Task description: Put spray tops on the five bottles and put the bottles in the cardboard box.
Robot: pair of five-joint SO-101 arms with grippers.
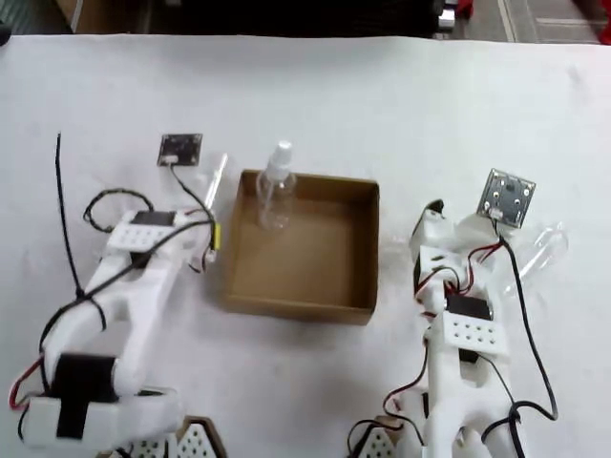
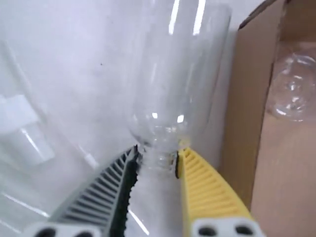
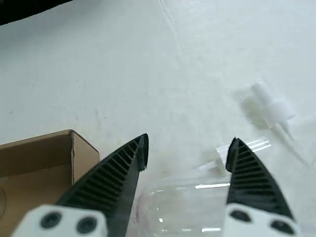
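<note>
Desk (image 1: 382, 86) under a white cover, faintly creased and smudged. Beyond its far edge a dark band, then pale lined floor (image 1: 549, 19) past the far right corner. Cardboard box (image 1: 301, 307) open at mid-desk, with a capped bottle (image 1: 275, 196) upright in its far left corner. Left gripper (image 2: 157, 165), one grey finger and one yellow, pinches a clear bottle (image 2: 177, 74) by the neck, just beside the box's left wall. Right gripper (image 3: 187, 148) sits off the box's right side, black fingers spread wide, a second bottle (image 3: 187, 202) lying on its side between them; contact cannot be told. Loose spray top (image 3: 269, 106) lies on the cover near that bottle. Black and red cables (image 1: 69, 243) trail over both arms.
</note>
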